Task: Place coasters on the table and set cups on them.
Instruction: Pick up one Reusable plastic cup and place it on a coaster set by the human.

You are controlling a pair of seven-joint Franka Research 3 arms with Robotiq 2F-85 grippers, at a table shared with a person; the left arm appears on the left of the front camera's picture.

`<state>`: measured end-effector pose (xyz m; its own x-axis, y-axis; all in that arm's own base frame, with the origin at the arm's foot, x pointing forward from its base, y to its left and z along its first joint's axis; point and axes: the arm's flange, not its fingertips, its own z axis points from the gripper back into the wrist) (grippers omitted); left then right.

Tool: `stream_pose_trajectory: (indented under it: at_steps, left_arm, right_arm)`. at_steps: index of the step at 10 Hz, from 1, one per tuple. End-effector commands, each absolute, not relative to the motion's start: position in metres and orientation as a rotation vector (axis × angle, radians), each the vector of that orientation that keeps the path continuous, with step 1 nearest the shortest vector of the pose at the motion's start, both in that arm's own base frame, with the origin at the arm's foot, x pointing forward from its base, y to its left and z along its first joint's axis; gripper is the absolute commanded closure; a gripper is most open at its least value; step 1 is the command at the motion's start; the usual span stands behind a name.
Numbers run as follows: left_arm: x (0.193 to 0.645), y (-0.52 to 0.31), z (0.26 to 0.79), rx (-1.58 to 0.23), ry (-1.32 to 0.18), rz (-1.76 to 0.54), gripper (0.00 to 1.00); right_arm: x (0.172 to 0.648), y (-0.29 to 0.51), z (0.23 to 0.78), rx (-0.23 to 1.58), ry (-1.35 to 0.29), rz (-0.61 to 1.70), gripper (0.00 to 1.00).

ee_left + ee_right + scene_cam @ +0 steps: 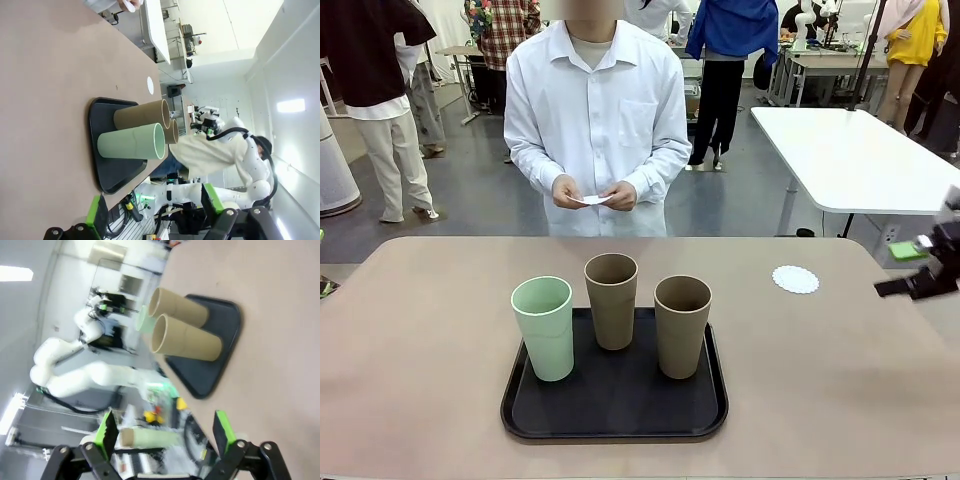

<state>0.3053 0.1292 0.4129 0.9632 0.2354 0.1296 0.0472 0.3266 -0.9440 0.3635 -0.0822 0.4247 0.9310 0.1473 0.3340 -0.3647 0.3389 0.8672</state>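
Observation:
Three cups stand upright on a black tray in the middle of the beige table: a mint green cup at the left, a tan cup behind, and another tan cup at the right. One white lacy coaster lies flat on the table, right of the tray. A person at the far side holds another coaster in both hands. My right gripper hovers open at the table's right edge, past the coaster. My left gripper is open and empty, well back from the mint cup.
A white table stands behind at the right. Other people move about in the background. Bare tabletop lies on both sides of the tray and in front of the person.

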Motion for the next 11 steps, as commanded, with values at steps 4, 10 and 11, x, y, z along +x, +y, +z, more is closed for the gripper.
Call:
stream_pose_trajectory:
  at_steps: [4,10,11]
  left_arm:
    - [0.304,0.131,0.413,-1.241,-0.268,0.121,0.00]
    - [0.304,0.131,0.413,-1.241,-0.268,0.121,0.00]
    - [0.304,0.131,0.413,-1.241,-0.268,0.121,0.00]
  right_arm:
    - [0.388,0.036,0.497,0.579,-0.354,0.952,0.00]
    - [0.388,0.113,0.487,0.358,-0.381,1.152,0.00]
    - [0.385,0.114,0.480,0.378,-0.336,1.167,0.00]
